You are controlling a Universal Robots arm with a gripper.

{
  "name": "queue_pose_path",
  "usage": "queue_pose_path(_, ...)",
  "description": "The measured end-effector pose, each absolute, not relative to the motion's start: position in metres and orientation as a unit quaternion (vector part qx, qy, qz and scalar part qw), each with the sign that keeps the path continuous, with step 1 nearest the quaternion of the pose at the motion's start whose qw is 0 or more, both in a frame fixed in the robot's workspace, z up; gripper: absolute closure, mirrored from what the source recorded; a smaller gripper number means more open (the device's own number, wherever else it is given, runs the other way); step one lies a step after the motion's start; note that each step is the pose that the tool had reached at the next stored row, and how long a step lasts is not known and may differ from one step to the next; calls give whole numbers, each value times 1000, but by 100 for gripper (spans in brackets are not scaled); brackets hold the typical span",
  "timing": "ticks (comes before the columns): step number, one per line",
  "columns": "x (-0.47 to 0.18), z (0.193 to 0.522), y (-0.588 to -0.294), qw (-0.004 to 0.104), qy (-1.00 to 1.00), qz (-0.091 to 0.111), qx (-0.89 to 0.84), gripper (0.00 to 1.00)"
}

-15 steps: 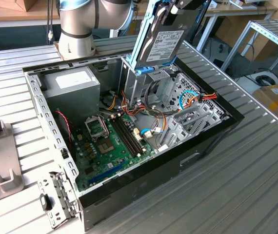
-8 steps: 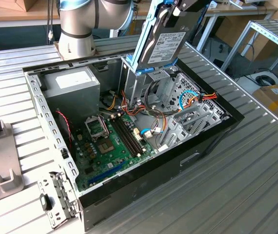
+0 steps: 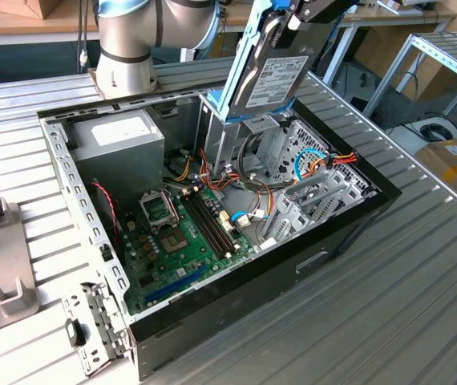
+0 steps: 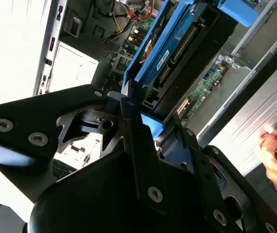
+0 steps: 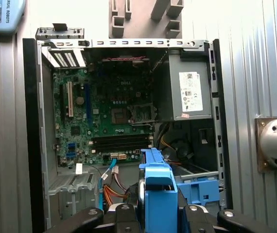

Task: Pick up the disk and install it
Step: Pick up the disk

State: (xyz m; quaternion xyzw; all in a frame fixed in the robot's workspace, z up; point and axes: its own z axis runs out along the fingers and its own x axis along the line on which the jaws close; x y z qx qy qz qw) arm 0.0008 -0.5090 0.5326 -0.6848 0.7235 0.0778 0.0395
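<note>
Black two-finger gripper [image 4: 155, 130] clamped on light-blue carrier end of dark-metal, white-labelled hard disk [image 3: 272, 68]. Disk hangs tilted over open black computer case [image 3: 244, 293], lower edge at mouth of grey metal drive cage [image 3: 248, 140] inside case. Likely key: square carrier rails to cage, slide straight, clear orange and blue cables [image 3: 337, 159] inside case. Silver arm base [image 3: 128, 48] stands beyond case's far wall; wrist reaches over case, pointing down.

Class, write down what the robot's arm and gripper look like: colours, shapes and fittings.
The thick silver-grey cylindrical arm has rounded joints with a light-blue ring, and its base sits on a tan mounting plate. The matt black gripper is built of flat angular links pinned with silver round-headed screws and ends in two narrow black fingers.
</note>
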Motion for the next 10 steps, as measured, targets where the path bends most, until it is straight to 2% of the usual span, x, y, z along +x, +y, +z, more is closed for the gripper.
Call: queue_pose_path(10,1,532,-518,39,724,78,-685,63)
